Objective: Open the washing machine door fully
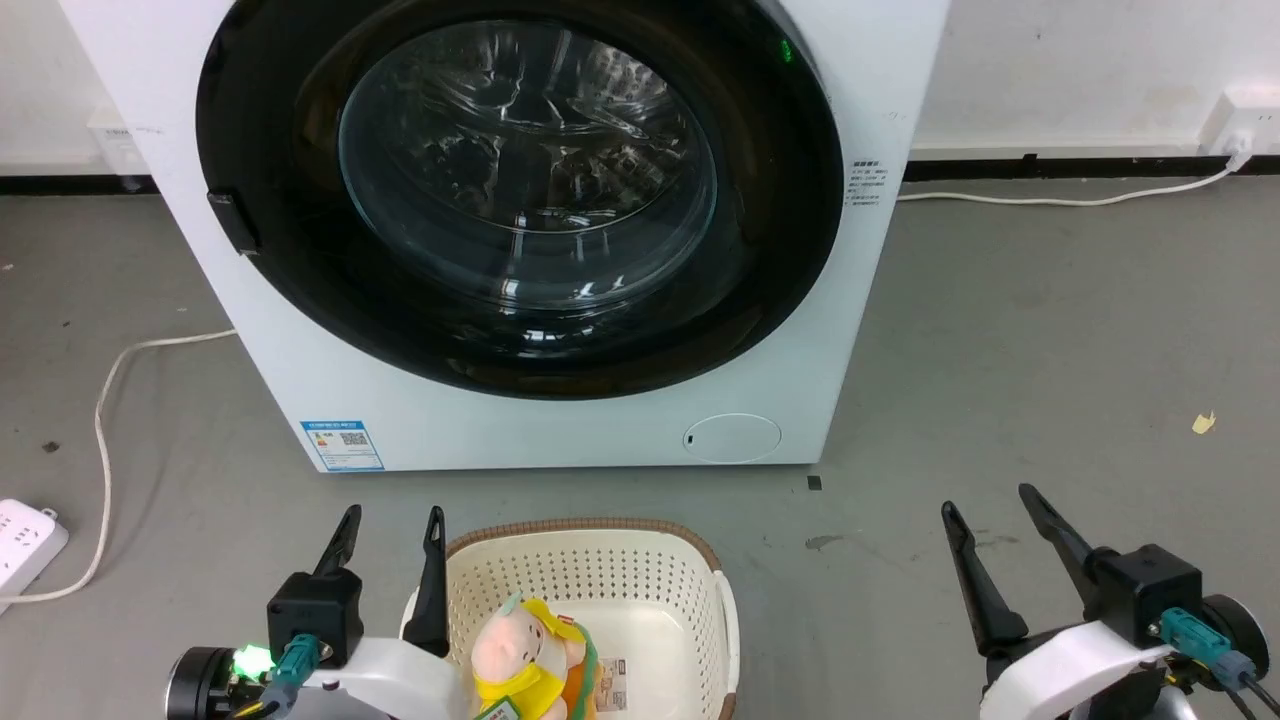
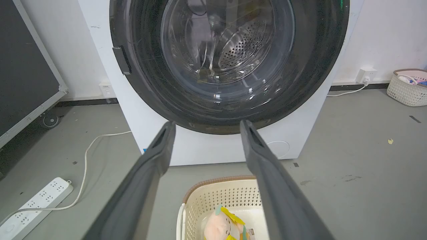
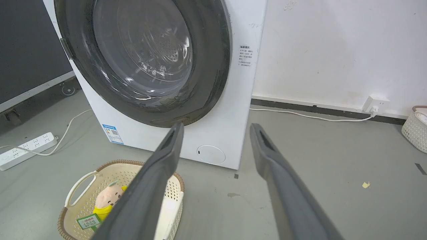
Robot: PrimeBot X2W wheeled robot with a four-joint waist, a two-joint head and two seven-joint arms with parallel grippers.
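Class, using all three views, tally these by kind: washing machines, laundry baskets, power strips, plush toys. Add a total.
Washing machine: 1
Laundry baskets: 2
Power strip: 1
Plush toy: 1
Total: 5

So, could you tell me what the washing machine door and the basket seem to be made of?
Washing machine door: centre likely clear glass, given sharp reflections and the drum visible through it; surrounding ring glossy black, probably plastic. Basket: cream plastic, judging by its moulded perforations, with a brown woven-looking rim.
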